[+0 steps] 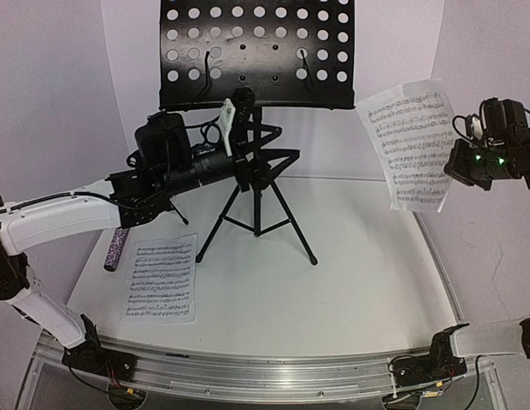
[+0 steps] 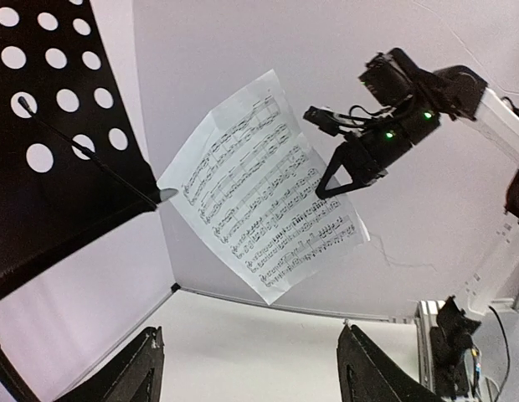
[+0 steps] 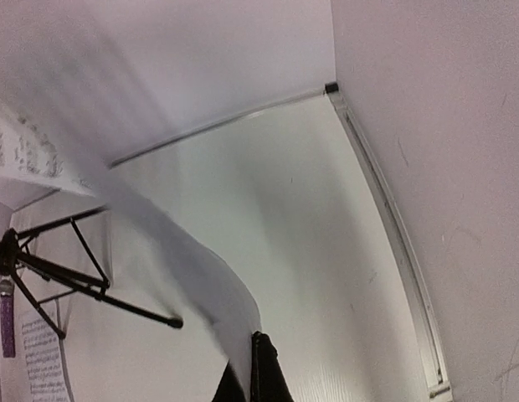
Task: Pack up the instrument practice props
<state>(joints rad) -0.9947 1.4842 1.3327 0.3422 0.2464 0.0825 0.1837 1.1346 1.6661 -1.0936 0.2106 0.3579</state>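
The tall black music stand (image 1: 256, 51) with its perforated desk stands at the back centre on tripod legs (image 1: 258, 218). My right gripper (image 1: 464, 166) is shut on a white sheet-music page (image 1: 412, 145) and holds it in the air at the right; the wrist view shows its fingers (image 3: 261, 373) pinching the page (image 3: 159, 243). My left gripper (image 1: 244, 171) is beside the stand's shaft, open and empty (image 2: 251, 377). A second page (image 1: 162, 278) lies on the table at the left. The glittery purple microphone (image 1: 117, 248) lies beside it. The small mic stand is hidden.
White walls close the table at the back and both sides. A metal rail (image 1: 273, 371) runs along the near edge with both arm bases. The stand's desk edge (image 2: 67, 167) is close behind my left gripper. The stand's legs (image 3: 92, 285) spread across the table's middle.
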